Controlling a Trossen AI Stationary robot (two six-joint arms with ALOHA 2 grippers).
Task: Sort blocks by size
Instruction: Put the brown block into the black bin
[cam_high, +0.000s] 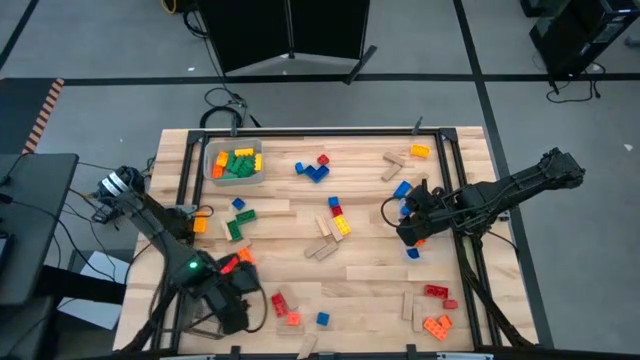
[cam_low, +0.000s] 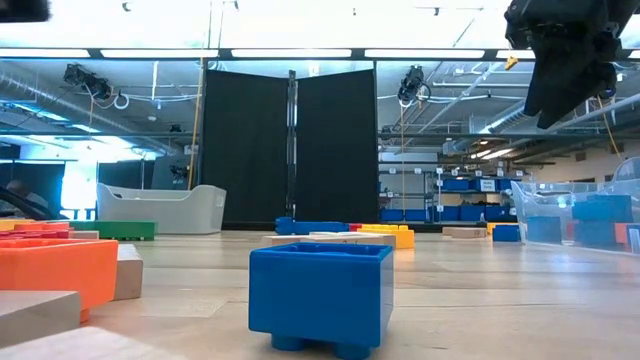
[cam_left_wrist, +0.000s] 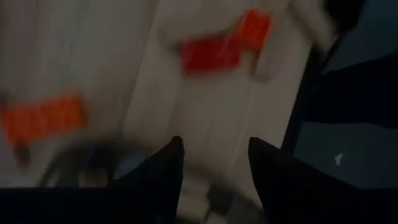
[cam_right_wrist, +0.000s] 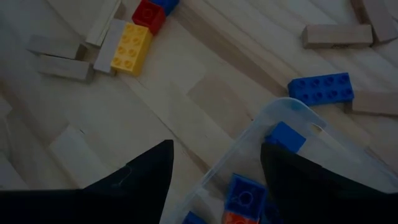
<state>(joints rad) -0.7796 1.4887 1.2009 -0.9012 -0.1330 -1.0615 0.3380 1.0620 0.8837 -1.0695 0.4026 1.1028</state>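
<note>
Studded blocks in red, blue, green, yellow and orange, and tan wooden pieces, lie scattered flat on the table. My right gripper is open and hovers above one corner of a clear bin, which holds blue blocks and an orange one. It touches nothing that I can see. The low view shows it high above that bin. My left gripper is open above the table's near left part. Bare wood and the rim of another clear bin show between its fingers, and a red block and orange blocks lie beyond.
A grey bin with green, yellow and orange blocks stands at the far left. A blue block and an orange one sit near the front edge. Red and orange blocks lie near right. A black frame borders the table.
</note>
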